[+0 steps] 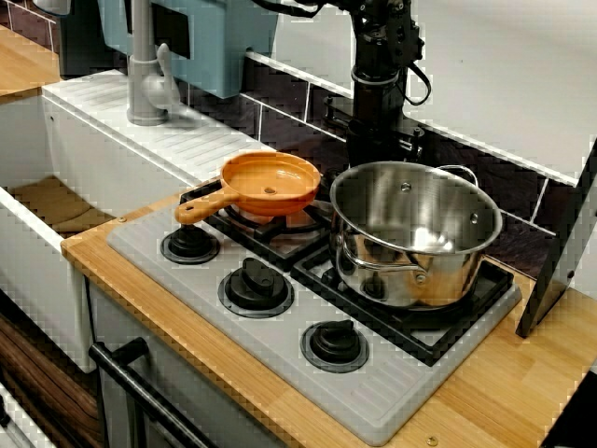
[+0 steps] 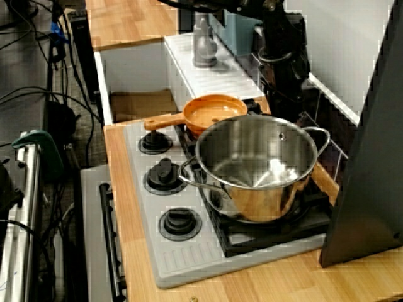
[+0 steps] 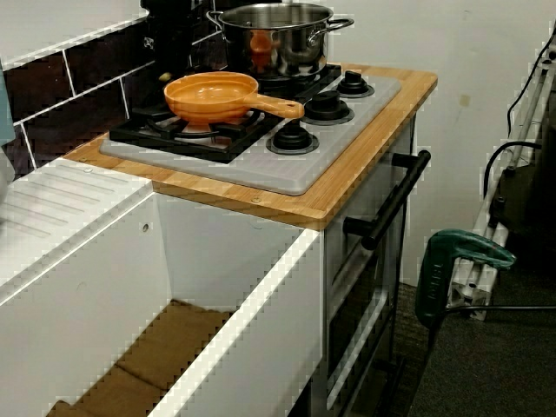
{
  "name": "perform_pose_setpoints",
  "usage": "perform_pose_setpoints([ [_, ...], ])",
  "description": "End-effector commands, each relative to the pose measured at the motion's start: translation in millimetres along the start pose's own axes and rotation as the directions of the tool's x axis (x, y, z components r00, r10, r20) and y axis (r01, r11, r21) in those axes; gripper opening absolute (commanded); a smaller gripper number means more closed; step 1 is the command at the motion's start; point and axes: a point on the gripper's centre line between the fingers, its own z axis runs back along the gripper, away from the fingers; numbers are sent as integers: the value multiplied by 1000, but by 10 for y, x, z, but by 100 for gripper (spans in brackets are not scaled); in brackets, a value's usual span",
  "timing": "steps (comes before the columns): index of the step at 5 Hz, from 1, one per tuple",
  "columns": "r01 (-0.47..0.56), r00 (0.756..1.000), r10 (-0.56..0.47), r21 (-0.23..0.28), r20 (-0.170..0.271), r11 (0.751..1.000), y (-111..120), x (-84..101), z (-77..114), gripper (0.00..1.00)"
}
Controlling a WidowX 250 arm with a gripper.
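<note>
Down low at the back of the stove [image 1: 392,397] with the claw [image 1: 375,147], fingers lost against dark tiles; cannot tell how far open, nor whether gripping anything. Just in front of the claw: orange pan [image 1: 270,182], upright on a burner grate, handle angled away toward the knobs [image 1: 256,285]. Close beside the claw, on the neighbouring grate: steel pot [image 1: 415,233], upright. Farther off, past the pan: sink [image 1: 33,261] and faucet [image 1: 145,79].

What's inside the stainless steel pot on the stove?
Only bare, shiny metal shows inside the round stainless steel pot: reflections, no contents. Its near wall hides a strip of the floor.
</note>
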Motion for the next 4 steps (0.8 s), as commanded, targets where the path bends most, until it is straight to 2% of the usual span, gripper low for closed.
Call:
perform_pose_setpoints([
  [1, -18, 997, 20, -25, 70, 1000, 119, 28, 532, 0],
  [3, -13, 997, 15, -18, 81, 1000, 227, -97, 773, 0],
  [4, -12, 996, 13, -13, 87, 1000, 300, -195, 903, 8],
])
